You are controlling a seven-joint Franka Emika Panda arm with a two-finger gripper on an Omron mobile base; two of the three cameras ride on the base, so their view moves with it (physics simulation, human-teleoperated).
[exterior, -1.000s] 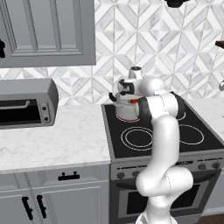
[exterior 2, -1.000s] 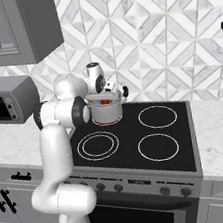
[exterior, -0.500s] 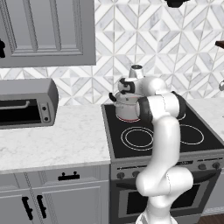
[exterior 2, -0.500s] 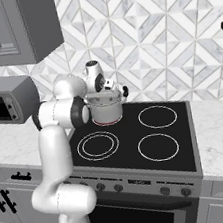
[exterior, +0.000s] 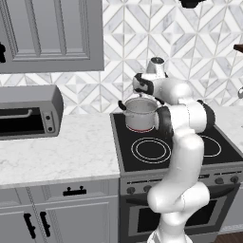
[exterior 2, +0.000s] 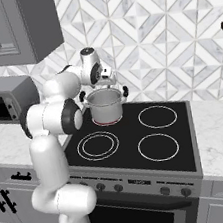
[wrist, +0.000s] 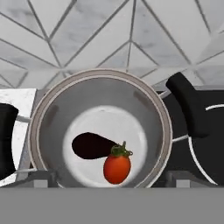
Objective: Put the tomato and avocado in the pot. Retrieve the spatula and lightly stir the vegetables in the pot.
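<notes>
The pot (wrist: 98,131) stood on the rear left burner of the black stove (exterior: 190,152), close to the tiled back wall. Seen from the hand camera, it held two things on its shiny floor: on the left a dark, oval avocado (wrist: 91,145), lying flat, and just to its right a red tomato (wrist: 117,168) with a green stalk, touching the avocado's end. The tomato lay toward the near side of the pot's floor. One black side handle (wrist: 189,105) stuck out to the right over the cooktop, the other at the far left edge of that view.

In the left base view the pot (exterior: 140,114) sat to the right of the marble surface (exterior: 61,152) and the toaster oven (exterior: 28,111). The white arm rose from the lower right, bent over at the elbow and reached back so that the tool (exterior: 141,93) hung directly above the pot's mouth, pointing down. From the right base view the tool (exterior 2: 105,82) was likewise just over the pot (exterior 2: 105,105). Its fingertips (wrist: 41,180) stood wide apart, near the pot's opposite rims, holding nothing.
</notes>
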